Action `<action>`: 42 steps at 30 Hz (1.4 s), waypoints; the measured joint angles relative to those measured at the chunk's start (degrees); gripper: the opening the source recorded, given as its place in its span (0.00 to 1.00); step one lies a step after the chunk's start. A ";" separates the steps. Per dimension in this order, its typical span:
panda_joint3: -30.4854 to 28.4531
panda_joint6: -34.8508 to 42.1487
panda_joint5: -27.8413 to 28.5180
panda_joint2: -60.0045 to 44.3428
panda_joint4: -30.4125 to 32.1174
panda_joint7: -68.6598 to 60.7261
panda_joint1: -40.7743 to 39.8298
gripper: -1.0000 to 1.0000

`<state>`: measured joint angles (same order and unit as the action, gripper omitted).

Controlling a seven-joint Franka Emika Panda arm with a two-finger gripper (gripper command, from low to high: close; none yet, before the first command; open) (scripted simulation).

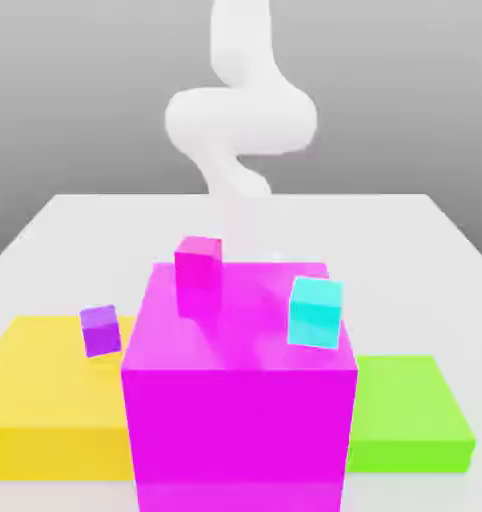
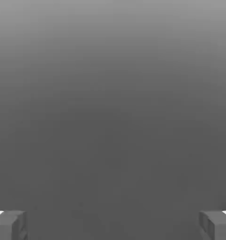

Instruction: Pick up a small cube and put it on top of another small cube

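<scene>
1. White arm (image 1: 240, 110) rises at the far end of the pale worktop (image 1: 65, 230), bent in a loop. Its lower part drops behind the big magenta block (image 1: 240, 430).
2. Gripper (image 2: 113, 225) is open. In the hand view its two grey fingers (image 2: 9, 225) sit at opposite edges, wide apart, with nothing between them and plain grey beyond.
3. The big magenta block stands nearest the camera in the middle of the exterior view.
4. Small magenta cube (image 1: 198, 265) is at the block's far top edge, toward the exterior view's left. I can't tell whether it rests on the block or sits behind it.
5. Small cyan cube (image 1: 315, 312) shows against the block's top face, toward the exterior view's right, slightly tilted.
6. Small purple cube (image 1: 101, 330) is over the wide flat yellow slab (image 1: 45, 400), just beside the block's left edge, and tilted.
7. The yellow slab lies on the worktop at the exterior view's left of the block. A flat green slab (image 1: 410, 410) lies at its right.
8. All three small cubes are well apart, none stacked on another.
</scene>
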<state>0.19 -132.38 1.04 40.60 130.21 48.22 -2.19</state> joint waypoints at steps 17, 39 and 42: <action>-3.64 -4.09 4.16 -35.68 -10.69 14.07 -11.58 0.50; -6.47 -13.89 -8.33 -80.80 -23.82 18.32 -24.97 0.00; -6.46 -13.93 -8.44 -80.80 -23.82 18.23 -24.97 0.00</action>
<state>-6.27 -146.31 -7.40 -40.21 106.39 66.45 -27.16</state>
